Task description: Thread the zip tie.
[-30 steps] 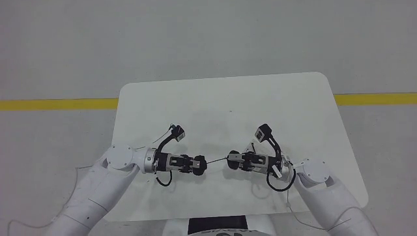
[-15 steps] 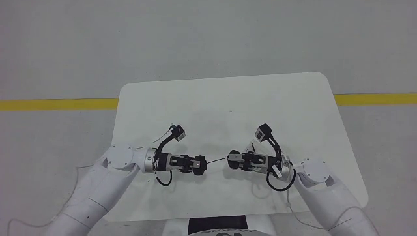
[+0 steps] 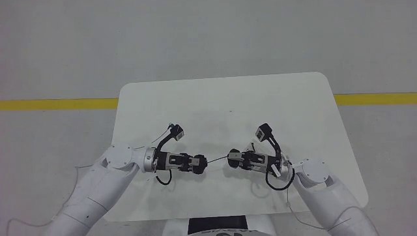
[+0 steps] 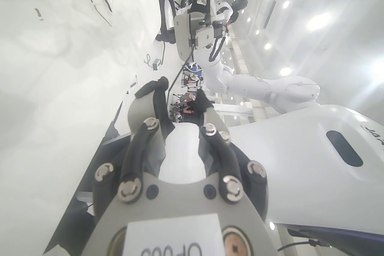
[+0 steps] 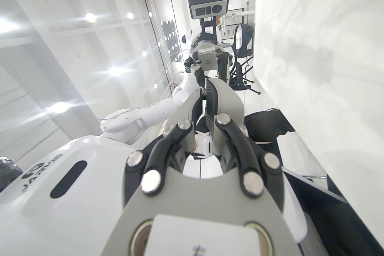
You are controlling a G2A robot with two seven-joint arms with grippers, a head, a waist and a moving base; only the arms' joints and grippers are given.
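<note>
Black and ribbed, the zip tie (image 5: pixel 210 104) sits clamped between the nearly closed jaws of the right tool (image 5: pixel 207 86). Its toothed strap runs straight out from the fingertips toward the left tool (image 4: pixel 180 92) facing it. That left tool stands with its jaws apart and nothing pinched between them. The tie's far end reaches one fingertip (image 4: pixel 159 86), though whether it touches cannot be told, nor whether that end is the head or the tail. Both tools hover above the near half of the white worktop (image 3: pixel 195 105), nose to nose, with the tie bridging the short gap between them. The arrangement looks deliberate: a grip set back on the strap leaves a stiff free length to aim, and the open jaws opposite appear ready to receive it. No loop has formed, so the threading appears not yet done. A white printed label (image 4: pixel 171 231) is fixed to the base of the left tool and a second label (image 5: pixel 204 234) to the base of the right; each is cut off by the frame edge and is not read here. Farther off, more black ties (image 4: pixel 106 2) lie loose on a pale surface, possibly the same worktop, and beyond the worktop's far edge yellow lines (image 3: pixel 58 104) cross the grey floor
</note>
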